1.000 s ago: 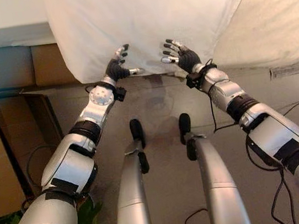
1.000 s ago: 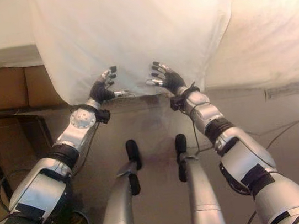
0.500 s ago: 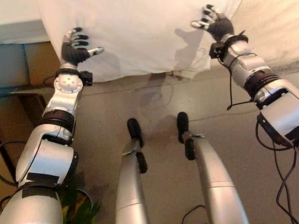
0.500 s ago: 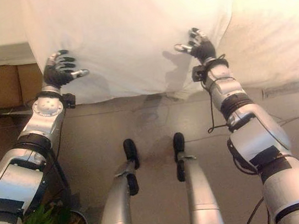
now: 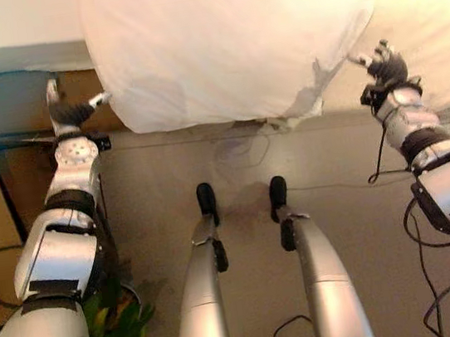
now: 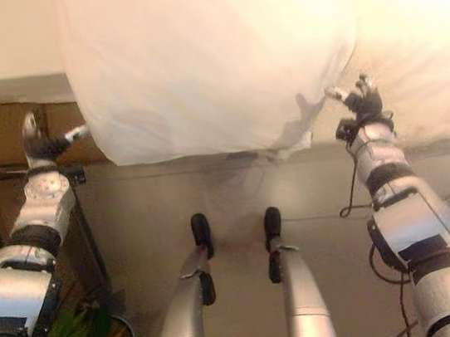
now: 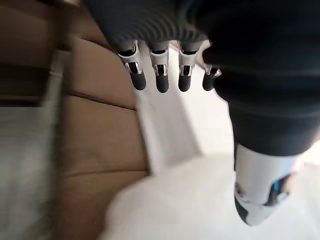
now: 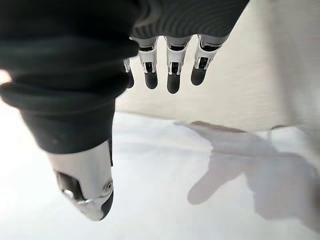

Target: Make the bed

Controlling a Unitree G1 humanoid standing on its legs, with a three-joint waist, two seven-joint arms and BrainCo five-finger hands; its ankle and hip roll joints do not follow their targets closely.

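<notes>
- Bed [image 5: 14, 39] ran across the far side, above bare floor [image 5: 233, 167].
- White sheet [image 5: 224, 43] draped over the bed's near edge.
- Left hand [image 5: 69, 112] — fingers spread, empty, beside the sheet's left edge.
- Right hand [image 5: 383, 68] — fingers spread, empty, at the sheet's right corner.

I read the white sheet [image 5: 224, 43] between my hands as smooth matt cloth, faintly creased at its hanging edge. Beside my left hand [image 5: 67, 115], with its silver metal fingers, the sofa seat [image 7: 100, 125] looks padded and brown, with seams.
</notes>
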